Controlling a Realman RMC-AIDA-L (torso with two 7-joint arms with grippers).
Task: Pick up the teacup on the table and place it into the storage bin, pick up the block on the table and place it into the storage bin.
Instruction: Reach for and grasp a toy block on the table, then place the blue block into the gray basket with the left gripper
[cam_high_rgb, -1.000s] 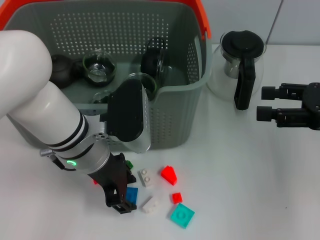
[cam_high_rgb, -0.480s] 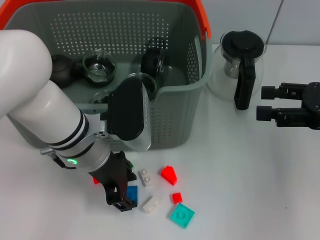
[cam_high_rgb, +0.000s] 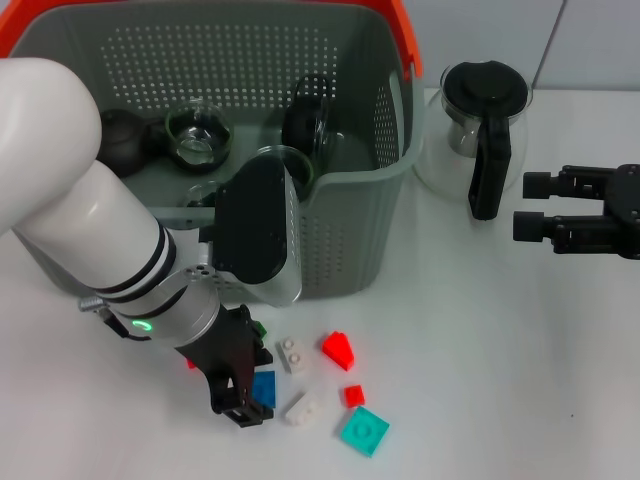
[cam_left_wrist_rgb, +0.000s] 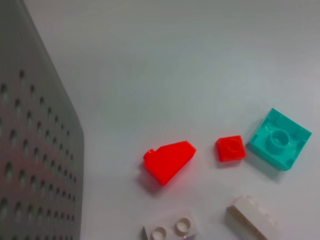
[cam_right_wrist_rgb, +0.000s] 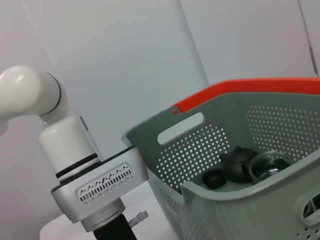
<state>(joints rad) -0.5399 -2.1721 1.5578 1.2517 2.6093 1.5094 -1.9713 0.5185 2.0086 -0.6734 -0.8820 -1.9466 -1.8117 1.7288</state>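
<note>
The grey perforated storage bin (cam_high_rgb: 350, 235) with an orange handle stands at the back left. A glass teacup (cam_high_rgb: 198, 135) sits inside it beside a dark teapot (cam_high_rgb: 122, 138). Several small blocks lie on the table in front of the bin: a blue block (cam_high_rgb: 264, 388), a red sloped one (cam_high_rgb: 338, 348), a small red one (cam_high_rgb: 353, 395), a teal one (cam_high_rgb: 363, 431) and two white ones (cam_high_rgb: 291, 354). My left gripper (cam_high_rgb: 240, 400) is down at the table, right against the blue block. The left wrist view shows the red sloped block (cam_left_wrist_rgb: 169, 161), the teal block (cam_left_wrist_rgb: 277, 139) and the bin wall (cam_left_wrist_rgb: 35, 150). My right gripper (cam_high_rgb: 530, 206) hovers open at the far right.
A glass pot with a black lid and handle (cam_high_rgb: 478, 125) stands between the bin and my right gripper. A green block (cam_high_rgb: 259, 327) peeks out beside the left wrist. The right wrist view shows the bin (cam_right_wrist_rgb: 210, 145), its teapot (cam_right_wrist_rgb: 239, 162) and the left arm (cam_right_wrist_rgb: 95, 185).
The left gripper has shifted only slightly over the blue block, up a little and back down. The right arm has not moved.
</note>
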